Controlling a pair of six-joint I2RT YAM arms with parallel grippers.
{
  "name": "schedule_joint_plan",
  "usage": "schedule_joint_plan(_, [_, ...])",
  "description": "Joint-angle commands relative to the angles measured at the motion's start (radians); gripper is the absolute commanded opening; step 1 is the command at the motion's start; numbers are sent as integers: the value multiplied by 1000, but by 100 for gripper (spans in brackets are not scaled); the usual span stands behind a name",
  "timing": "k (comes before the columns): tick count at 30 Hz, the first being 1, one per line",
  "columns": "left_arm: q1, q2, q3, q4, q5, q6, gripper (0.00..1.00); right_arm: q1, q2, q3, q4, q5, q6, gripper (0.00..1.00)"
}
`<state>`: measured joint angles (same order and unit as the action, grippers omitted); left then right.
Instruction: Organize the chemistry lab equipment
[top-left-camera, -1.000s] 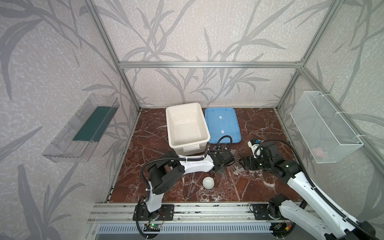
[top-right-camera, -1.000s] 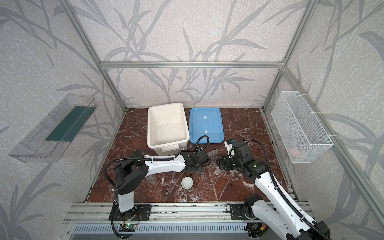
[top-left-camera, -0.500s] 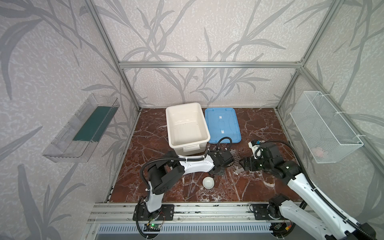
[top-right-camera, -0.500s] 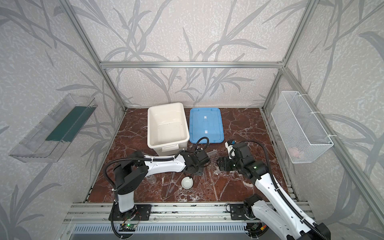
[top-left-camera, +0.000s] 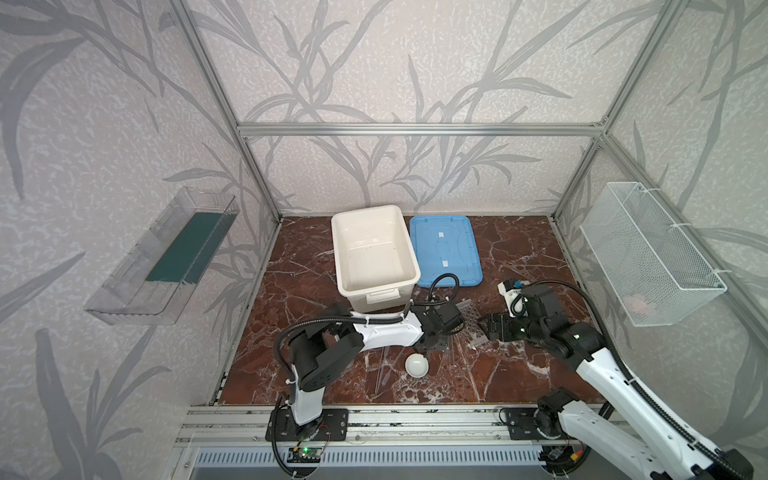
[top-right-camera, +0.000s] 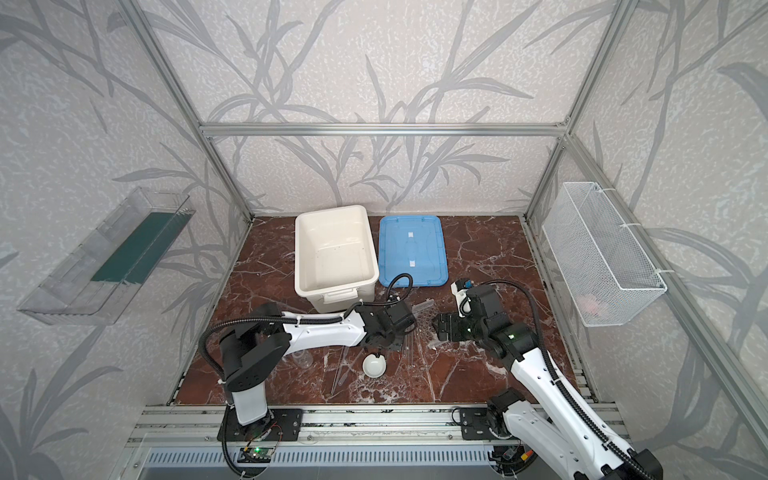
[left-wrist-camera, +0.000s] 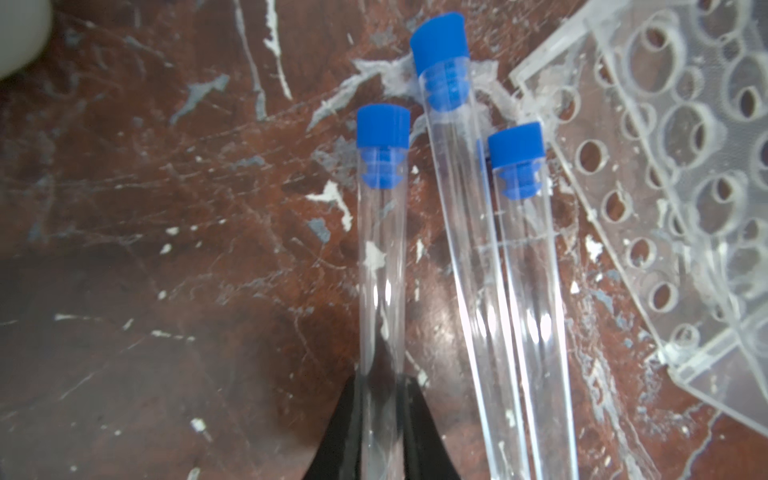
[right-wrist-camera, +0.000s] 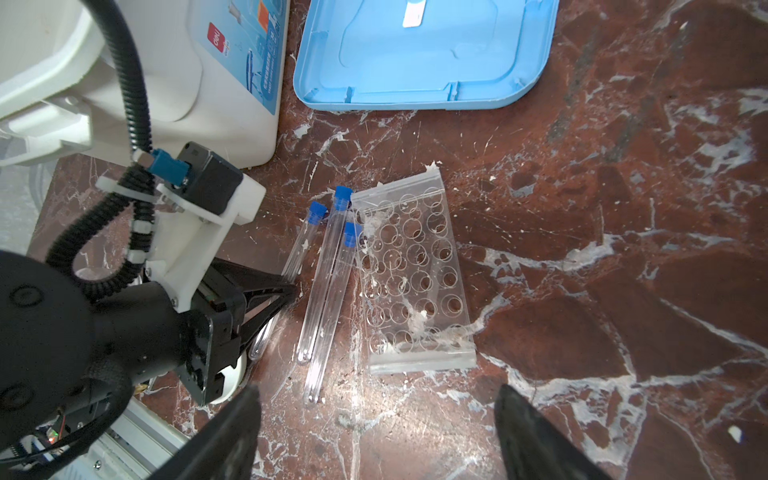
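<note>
test tube (left-wrist-camera: 382, 257) | pinched in L hand (left-wrist-camera: 380, 392) | lying flat, cap away

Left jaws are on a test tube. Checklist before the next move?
1. Jaws of left gripper closed on lone test tube only: ok.
2. Grip firm enough to lift: cannot tell.
3. The other two tubes lie outside those jaws, beside the rack: ok.
4. Holes in the rack are free to take a tube: ok.
5. The right gripper is open and holds nothing: ok.
</note>
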<state>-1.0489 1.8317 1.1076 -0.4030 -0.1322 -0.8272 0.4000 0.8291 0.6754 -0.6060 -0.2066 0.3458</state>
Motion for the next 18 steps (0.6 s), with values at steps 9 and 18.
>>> schedule_joint_plan(9, [7, -241, -234, 490, 42, 167, 16, -6, 22, 13, 133, -190, 40, 95])
schedule_joint_plan(18, [6, -315, -378, 788, 138, 274, 16, -6, 140, 38, 338, -343, 110, 93])
